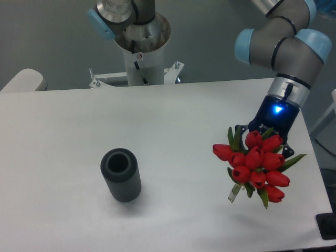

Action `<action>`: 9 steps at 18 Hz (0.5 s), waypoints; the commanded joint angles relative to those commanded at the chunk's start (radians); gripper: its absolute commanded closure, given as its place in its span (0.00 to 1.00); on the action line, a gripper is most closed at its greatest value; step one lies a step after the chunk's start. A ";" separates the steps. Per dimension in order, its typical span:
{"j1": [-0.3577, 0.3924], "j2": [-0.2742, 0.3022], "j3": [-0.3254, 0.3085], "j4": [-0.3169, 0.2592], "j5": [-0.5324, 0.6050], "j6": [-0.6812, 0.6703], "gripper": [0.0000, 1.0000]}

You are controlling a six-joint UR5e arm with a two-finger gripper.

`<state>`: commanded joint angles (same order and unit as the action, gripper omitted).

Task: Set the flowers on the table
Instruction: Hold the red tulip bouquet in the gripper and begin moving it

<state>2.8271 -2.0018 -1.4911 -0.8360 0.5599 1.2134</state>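
The flowers (255, 165), a bunch of red tulips with green leaves, hang over the right side of the white table (173, 121). Their heads face the camera and hide the stems. My gripper (266, 137) comes down from the upper right, directly behind the bunch, with a blue light on its wrist. The tulip heads cover its fingers, and it appears to be shut on the stems, holding the bunch off the tabletop. A thin grey tip (232, 196) pokes out below the bunch at the lower left.
A dark grey ribbed cylinder vase (121, 175) stands upright on the left-centre of the table, well apart from the flowers. The robot base (140, 44) stands at the table's far edge. The table's right edge and front right corner are close to the bunch.
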 joint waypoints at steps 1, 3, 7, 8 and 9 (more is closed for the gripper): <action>0.000 0.000 -0.001 0.000 0.000 0.000 0.75; -0.002 0.000 0.003 -0.002 0.000 0.000 0.75; 0.005 0.008 0.002 -0.005 0.011 0.005 0.78; 0.012 0.014 -0.001 -0.005 0.032 0.014 0.78; 0.012 0.029 -0.005 -0.014 0.142 0.061 0.78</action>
<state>2.8394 -1.9729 -1.4956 -0.8497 0.7015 1.2743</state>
